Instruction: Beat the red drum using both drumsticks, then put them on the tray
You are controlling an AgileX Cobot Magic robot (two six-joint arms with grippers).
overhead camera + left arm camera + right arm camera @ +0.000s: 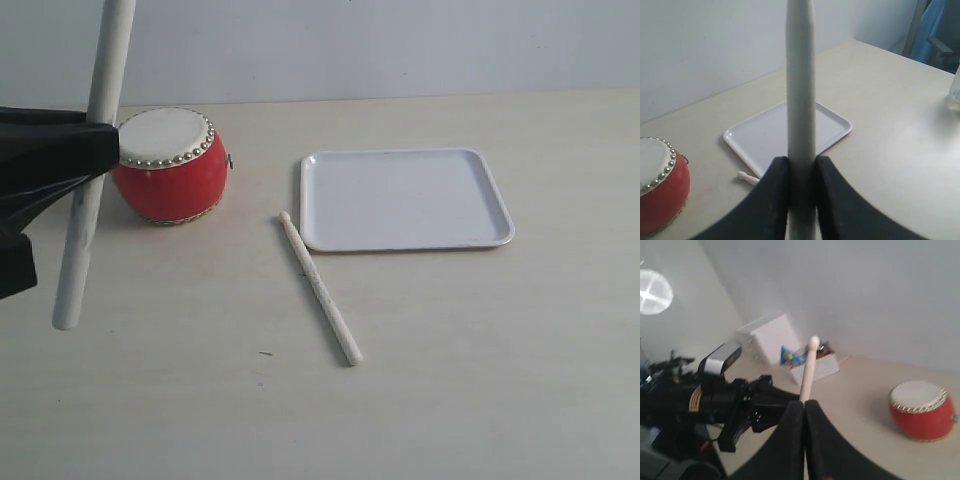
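Presently we find the left jaws clenched on one drumstick (78,250) upright beside the red drum (170,170), the right jaws shut empty, the second drumstick (320,288) on the tabletop (500,380) beside the tray (405,200), nothing yet placed.

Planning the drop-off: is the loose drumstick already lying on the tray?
No, the loose drumstick lies on the table beside the tray, outside its rim.

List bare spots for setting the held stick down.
Tray interior is entirely bare. Open table on the tray's near side, right of the loose drumstick. Crowded at left: left gripper and held drumstick by the red drum.
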